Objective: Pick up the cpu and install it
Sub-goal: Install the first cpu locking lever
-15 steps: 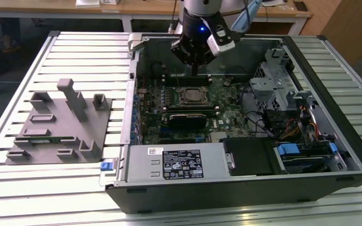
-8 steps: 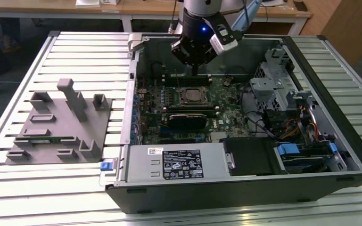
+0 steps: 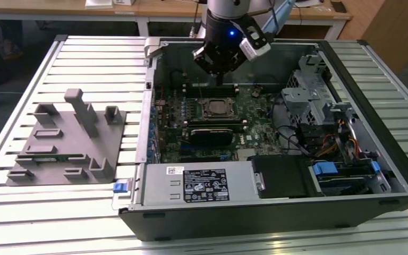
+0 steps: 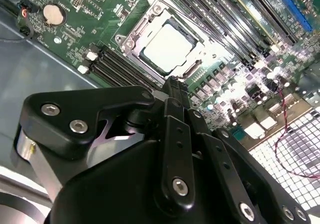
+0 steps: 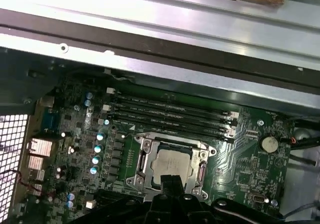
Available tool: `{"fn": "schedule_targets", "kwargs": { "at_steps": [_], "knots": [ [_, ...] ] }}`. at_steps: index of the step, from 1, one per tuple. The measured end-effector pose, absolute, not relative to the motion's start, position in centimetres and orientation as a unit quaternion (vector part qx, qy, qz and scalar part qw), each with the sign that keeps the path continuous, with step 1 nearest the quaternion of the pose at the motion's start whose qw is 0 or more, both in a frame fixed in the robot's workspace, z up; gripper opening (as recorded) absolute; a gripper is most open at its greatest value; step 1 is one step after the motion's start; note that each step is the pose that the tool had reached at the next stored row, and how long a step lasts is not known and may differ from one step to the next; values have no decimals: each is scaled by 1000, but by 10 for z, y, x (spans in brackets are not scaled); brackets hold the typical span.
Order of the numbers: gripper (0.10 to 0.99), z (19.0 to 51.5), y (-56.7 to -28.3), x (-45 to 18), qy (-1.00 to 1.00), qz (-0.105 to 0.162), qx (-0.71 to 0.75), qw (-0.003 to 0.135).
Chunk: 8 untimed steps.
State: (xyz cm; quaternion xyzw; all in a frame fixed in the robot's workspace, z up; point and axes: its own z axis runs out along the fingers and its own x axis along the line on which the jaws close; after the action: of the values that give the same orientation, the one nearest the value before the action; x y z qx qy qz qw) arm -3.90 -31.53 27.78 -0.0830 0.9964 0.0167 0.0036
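The cpu [image 4: 169,48] sits in the socket [image 5: 171,165] w/ the closed, empty tool [image 4: 172,84] just above; pushing down crooked could bend socket pins, esp. if the chip is not flat.

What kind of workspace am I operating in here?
Most likely a lab or workshop bench set up for computer assembly. An open computer case lies on a slatted metal table, a grey plastic tray sits beside it, and wooden desks stand behind. The cpu sits in the motherboard socket.
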Motion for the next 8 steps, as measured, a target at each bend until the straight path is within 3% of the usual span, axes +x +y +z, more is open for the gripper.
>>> {"fn": "schedule_targets", "kwargs": {
  "at_steps": [8],
  "knots": [
    [106, 275, -315, -39, 1000, 16, -15, 5]
  ]
}}
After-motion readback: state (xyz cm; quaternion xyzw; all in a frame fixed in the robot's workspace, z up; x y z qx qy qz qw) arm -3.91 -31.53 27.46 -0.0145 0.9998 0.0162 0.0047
